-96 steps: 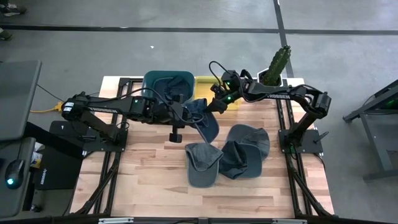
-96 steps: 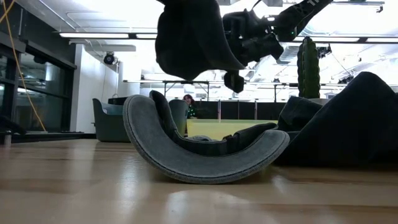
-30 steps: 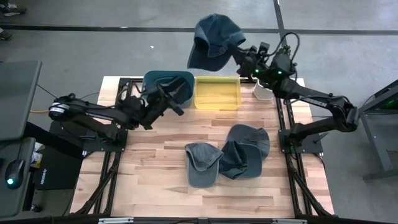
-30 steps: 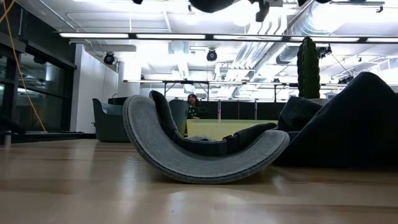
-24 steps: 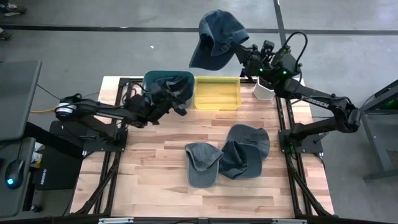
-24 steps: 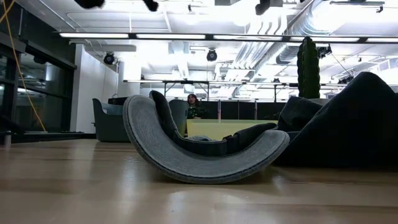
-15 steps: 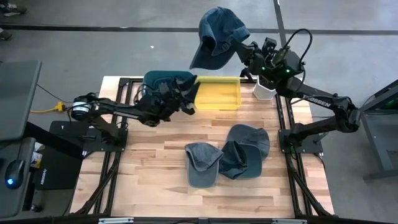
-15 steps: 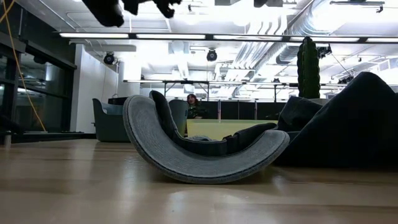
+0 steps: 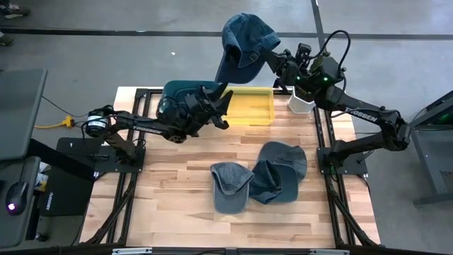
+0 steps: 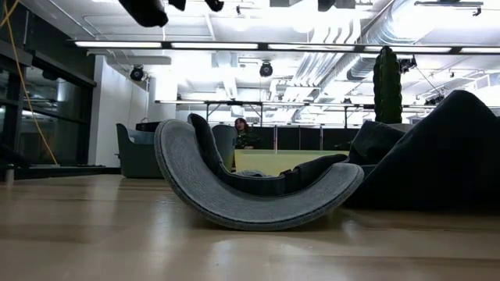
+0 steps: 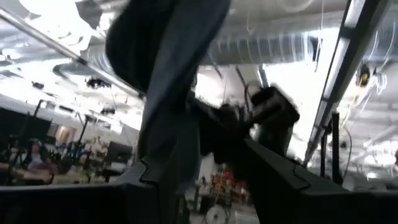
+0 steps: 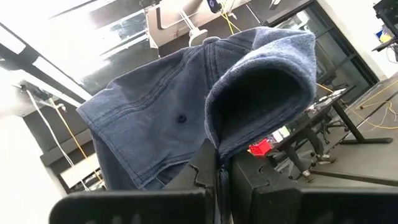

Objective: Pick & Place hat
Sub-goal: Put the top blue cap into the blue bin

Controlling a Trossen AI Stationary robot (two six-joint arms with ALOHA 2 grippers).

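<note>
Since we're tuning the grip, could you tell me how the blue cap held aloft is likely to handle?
Probably floppy: the blue cap folds and droops from the right gripper, shut on its edge. Likely light, held by one pinch. It may swing.

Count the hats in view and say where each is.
4, possibly more hidden: blue hat held high by the right end effector; grey hat mid-table; two dark hats overlapping beside it.

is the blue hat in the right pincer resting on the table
No, the right pincer holds the blue hat up in the air beyond the table's far edge.
</note>
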